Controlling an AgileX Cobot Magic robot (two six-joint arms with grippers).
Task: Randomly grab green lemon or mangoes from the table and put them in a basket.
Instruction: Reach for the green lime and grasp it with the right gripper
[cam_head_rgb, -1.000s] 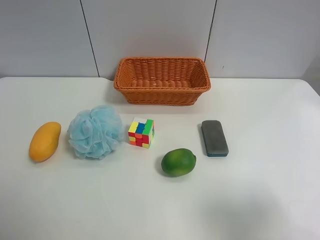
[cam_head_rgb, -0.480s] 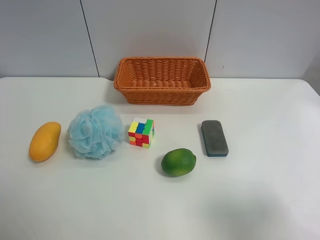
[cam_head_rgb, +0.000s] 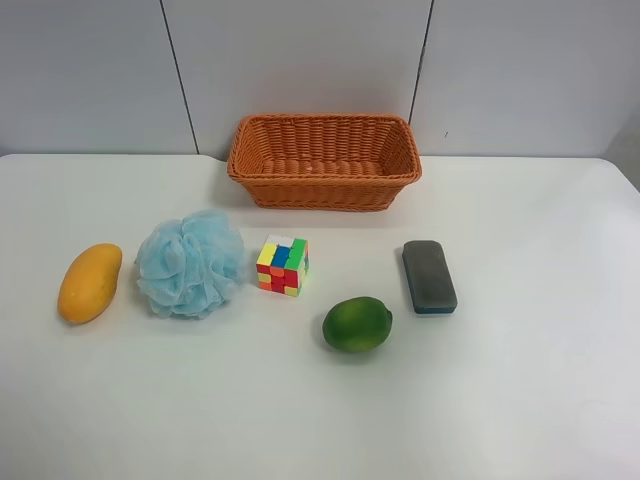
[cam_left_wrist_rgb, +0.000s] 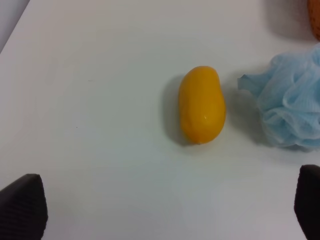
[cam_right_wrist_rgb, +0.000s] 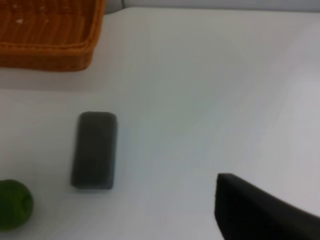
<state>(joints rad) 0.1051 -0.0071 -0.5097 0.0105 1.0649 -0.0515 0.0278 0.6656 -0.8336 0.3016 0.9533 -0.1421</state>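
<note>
Right now the green lemon (cam_head_rgb: 357, 324) lies on the white bench (cam_head_rgb: 520, 400) toward its near side, between a colourful puzzle cube (cam_head_rgb: 282, 265) and a dark grey block (cam_head_rgb: 429, 276), touching neither. The mango (cam_head_rgb: 90, 283) lies well apart from it at the exterior high view's left, just beside a pale blue mesh pouf (cam_head_rgb: 190, 263) but not touching it. The woven basket (cam_head_rgb: 320, 195) stands at the far side, near the wall. The left jaws are spread wide and empty, with the mango out ahead of their tips. Only one dark tip of the right jaws shows, so I cannot tell how they stand.
</note>
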